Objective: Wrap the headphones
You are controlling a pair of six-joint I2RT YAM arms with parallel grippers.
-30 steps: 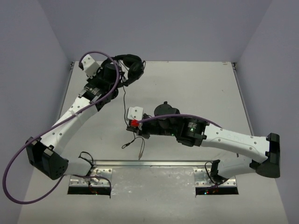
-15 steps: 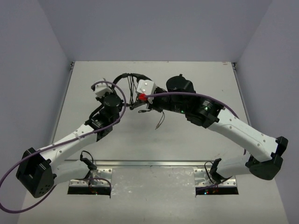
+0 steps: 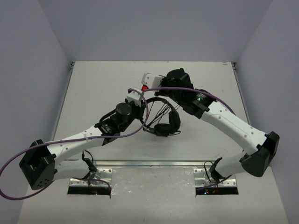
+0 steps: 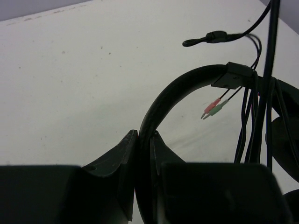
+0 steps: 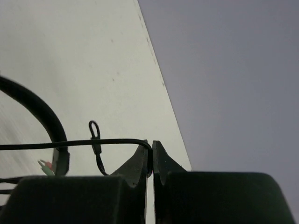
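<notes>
1. The left arm (image 3: 79,137) is reaching from its base at the near left corner up and right toward the middle of the desk (image 3: 93,79).
2. The left tool (image 4: 142,140) is squeezing narrowly on the arched headband of the headphones (image 3: 166,119), with one finger pressing each side of the band.
3. The right arm (image 3: 233,126) is stretching from the near right corner up and left, with its wrist folding over just beyond the left wrist.
4. The right tool (image 5: 152,148) is pinching almost flat on the thin black cable (image 5: 117,141), which is running off leftward from its fingertips.
5. The headphones are hanging between the two arms over the middle of the desk, with the earcups lying to the right of the left tool. Whether they are touching the desk I cannot tell.
6. Several cable strands are crossing the band near one earcup, and the pink and green plugs (image 4: 212,108) are dangling beside them.
</notes>
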